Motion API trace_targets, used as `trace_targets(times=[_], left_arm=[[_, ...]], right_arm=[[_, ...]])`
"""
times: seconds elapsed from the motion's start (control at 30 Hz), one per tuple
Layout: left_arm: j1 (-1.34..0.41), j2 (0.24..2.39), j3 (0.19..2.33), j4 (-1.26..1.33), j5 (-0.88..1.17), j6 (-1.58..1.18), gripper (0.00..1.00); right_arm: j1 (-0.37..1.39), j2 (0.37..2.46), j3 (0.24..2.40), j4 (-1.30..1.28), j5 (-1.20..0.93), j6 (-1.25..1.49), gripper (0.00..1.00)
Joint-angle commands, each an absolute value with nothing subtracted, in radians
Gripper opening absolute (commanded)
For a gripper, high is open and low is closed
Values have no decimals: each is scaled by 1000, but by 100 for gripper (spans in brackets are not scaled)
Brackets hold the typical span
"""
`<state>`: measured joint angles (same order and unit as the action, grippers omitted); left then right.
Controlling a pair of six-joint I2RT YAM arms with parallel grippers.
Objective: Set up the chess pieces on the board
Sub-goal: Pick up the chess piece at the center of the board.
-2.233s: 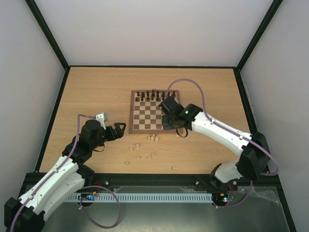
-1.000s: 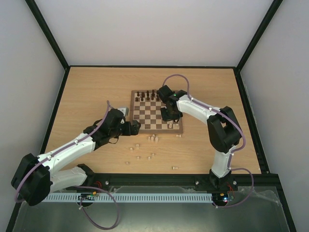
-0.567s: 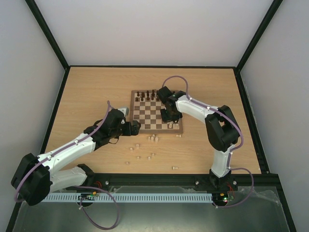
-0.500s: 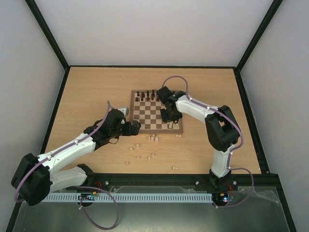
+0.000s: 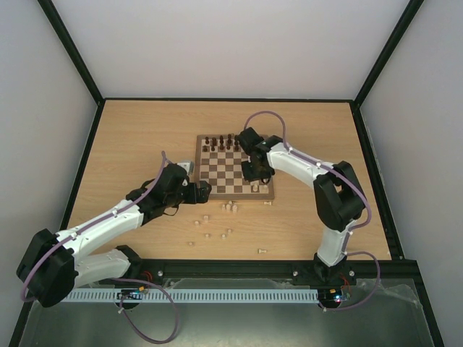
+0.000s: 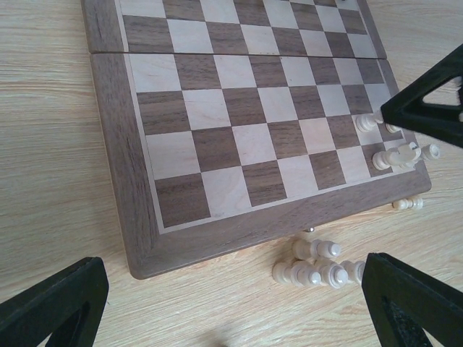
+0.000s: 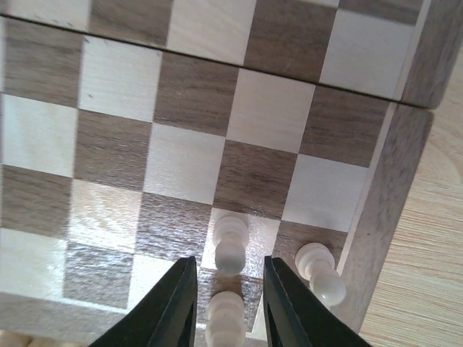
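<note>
The board [image 5: 224, 170] lies mid-table and fills the left wrist view [image 6: 217, 108]. My right gripper [image 5: 256, 175] hangs over its near right corner, jaws open. In the right wrist view it [image 7: 230, 307] straddles one cream chess piece [image 7: 226, 318] without touching it. Two more cream pieces [image 7: 231, 246] [image 7: 322, 271] stand on squares close by. My left gripper [image 5: 202, 189] is wide open and empty at the board's near left corner [image 6: 231, 318]. Several cream pieces [image 5: 230, 208] lie on the table in front of the board, also seen in the left wrist view [image 6: 315, 264].
Dark brown pieces [image 5: 221, 141] stand along the board's far rows. Loose cream pieces are scattered towards the table's near edge [image 5: 262, 251] and beside the board's right corner [image 5: 268, 203]. My right gripper's black finger [image 6: 427, 108] shows at the right of the left wrist view.
Since the earliest frame my right gripper has moved from the board's near right edge onto the board, and my left arm has reached to the board's near left corner. Both have barely moved in the last second.
</note>
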<state>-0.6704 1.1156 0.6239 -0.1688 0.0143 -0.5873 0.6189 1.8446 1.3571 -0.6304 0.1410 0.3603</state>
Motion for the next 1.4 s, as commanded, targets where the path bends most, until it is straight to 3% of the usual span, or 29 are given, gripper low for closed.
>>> trace_targets(times=[0.0, 0.07, 0.23, 0.37, 0.77, 1.37], left_arm=[[-679, 1101, 655, -182, -9, -593, 99], [-679, 1095, 660, -190, -16, -594, 99], [-680, 1077, 684, -221, -32, -593, 99], [-680, 1047, 684, -244, -47, -604, 99], [-681, 940, 635, -286, -49, -649, 99], [-683, 864, 595, -323, -60, -662, 99]], right_arm=[[614, 1761, 1385, -649, 140, 345, 28], [614, 1720, 1382, -642, 123, 344, 31], [629, 1600, 1329, -643, 82, 369, 56], [716, 1504, 1251, -644, 57, 411, 61], [1076, 1462, 1086, -624, 113, 603, 51], [1143, 1647, 1018, -494, 56, 629, 46]])
